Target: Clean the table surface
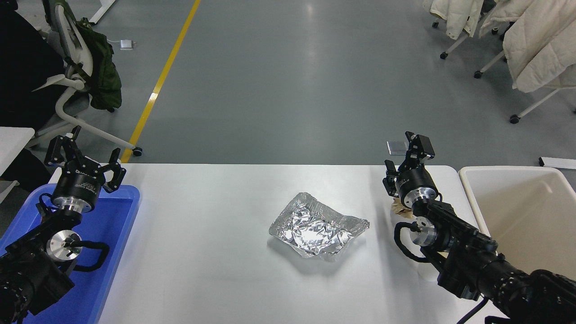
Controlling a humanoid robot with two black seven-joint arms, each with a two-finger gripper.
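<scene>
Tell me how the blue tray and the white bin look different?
The blue tray is bright blue and shallow, sitting at the table's left end under the left gripper. The white bin is cream-white and deeper, standing past the table's right end. The bin's visible inside looks empty; the arm hides much of the tray. Both are rectangular with rounded corners.

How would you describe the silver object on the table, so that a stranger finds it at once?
Start from the white table. Between the blue tray at its left edge and the cream bin at its right, the foil bag lies near the middle. It alone is shiny, silver and crumpled.
</scene>
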